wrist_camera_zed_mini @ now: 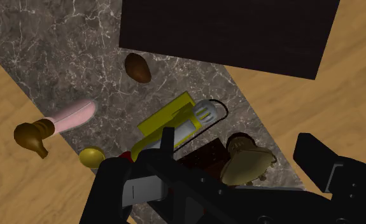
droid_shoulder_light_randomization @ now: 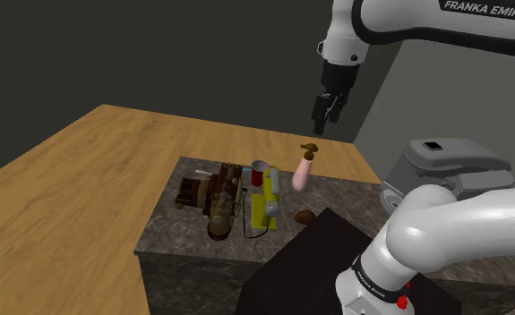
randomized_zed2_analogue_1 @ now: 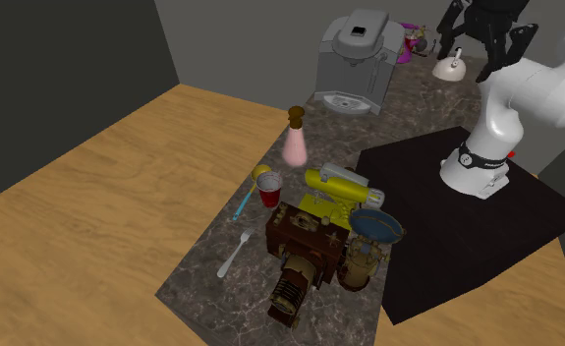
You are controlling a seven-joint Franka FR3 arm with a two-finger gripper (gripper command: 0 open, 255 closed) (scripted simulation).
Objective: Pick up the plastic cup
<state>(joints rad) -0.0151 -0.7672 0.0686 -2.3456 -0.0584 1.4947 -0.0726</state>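
The cup [droid_shoulder_light_randomization: 259, 173] is small and red with a white rim, and stands upright on the dark marble counter [droid_shoulder_light_randomization: 170, 228]. A pink bottle [droid_shoulder_light_randomization: 302, 170] and a yellow stand mixer [droid_shoulder_light_randomization: 266, 206] are its close neighbours. In the second exterior view the cup [randomized_zed2_analogue_1: 270, 190] sits by the counter's edge, between a small yellow ball [randomized_zed2_analogue_1: 262, 172] and the mixer [randomized_zed2_analogue_1: 341, 189]. My black gripper [droid_shoulder_light_randomization: 329, 112] hangs high above the counter, well clear of the cup and off to the shoulder view's right of it. Seen from the wrist, the gripper [wrist_camera_zed_mini: 239, 153] is open with nothing between its fingers, and the hand covers most of the cup.
A brown antique-looking machine [randomized_zed2_analogue_1: 305, 256] and a blue-topped device [randomized_zed2_analogue_1: 373, 241] crowd the counter beside the mixer. A white fork [randomized_zed2_analogue_1: 234, 256] and a blue utensil [randomized_zed2_analogue_1: 243, 204] lie near the edge. A grey coffee maker [randomized_zed2_analogue_1: 357, 61] stands at the far end. A brown lump [wrist_camera_zed_mini: 137, 67] lies near the dark stand [wrist_camera_zed_mini: 229, 32].
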